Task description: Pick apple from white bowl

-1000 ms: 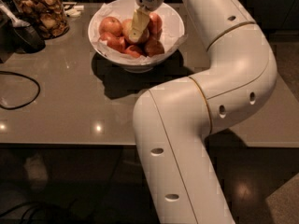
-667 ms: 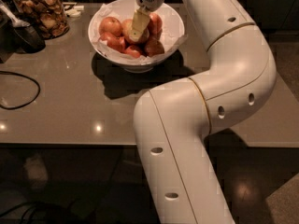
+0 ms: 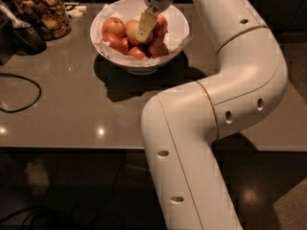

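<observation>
**Tool.** The two-finger tool on the white jointed robot arm is at the top centre of the frame, pointing down into the bowl. Its pale tip is among the fruit. Whether it is open or shut, or has hold of anything, cannot be told from this view.

**Task item.** The round golden-orange apple with a red blush lies in the middle of the wide glossy white bowl. It is just left of the tool tip and appears to touch it. Darker red apples crowd it on all sides.

**Risks.**
- The tool looks offset toward the apple's right flank, so closing may pinch off-centre and the smooth skin may slip out.
- Neighbouring apples may block a clean grip or be dragged up and roll onto the grey desk.
- Downward pressure may shove the bowl or snag the crinkled white paper lining.

**Change from the earlier frame.** None of note. The tool, bowl and apples stand practically where they were, and no apple is lifted.
</observation>
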